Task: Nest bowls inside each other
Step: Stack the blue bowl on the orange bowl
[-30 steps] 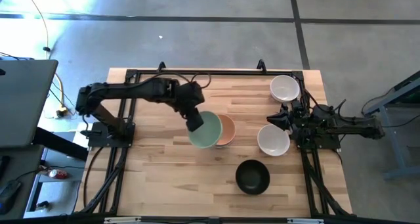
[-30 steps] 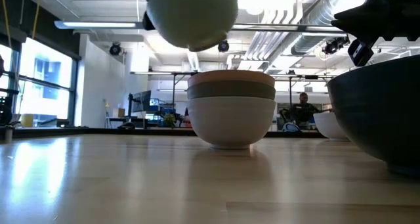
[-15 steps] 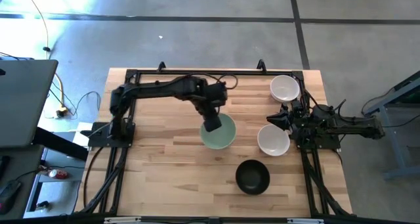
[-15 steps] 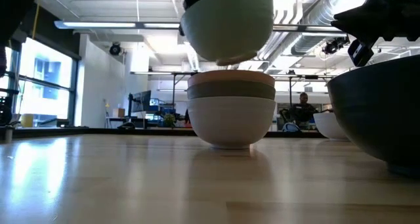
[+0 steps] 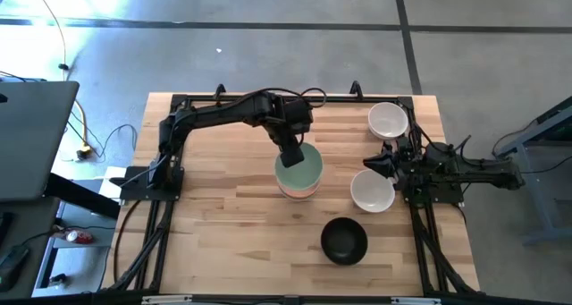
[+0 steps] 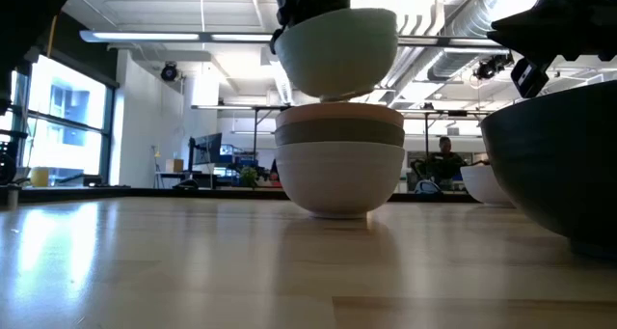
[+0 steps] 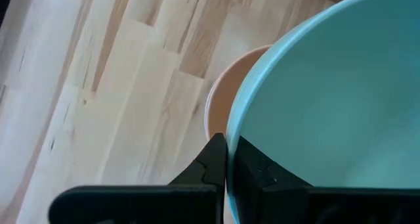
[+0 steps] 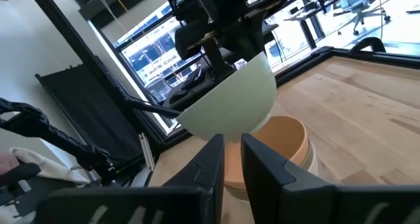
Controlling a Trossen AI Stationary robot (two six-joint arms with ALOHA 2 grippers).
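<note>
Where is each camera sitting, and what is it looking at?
High view: above the table, looking straight down; both arms show, the left gripper holding the mint bowl.
Low view: at tabletop height, looking across at the bowl stack; the left gripper shows up top.
Left wrist view: on the left arm, looking past its fingers at the mint bowl's rim.
Right wrist view: on the waiting right arm, facing the left arm.
All four views show the mint bowl above the peach bowl.
</note>
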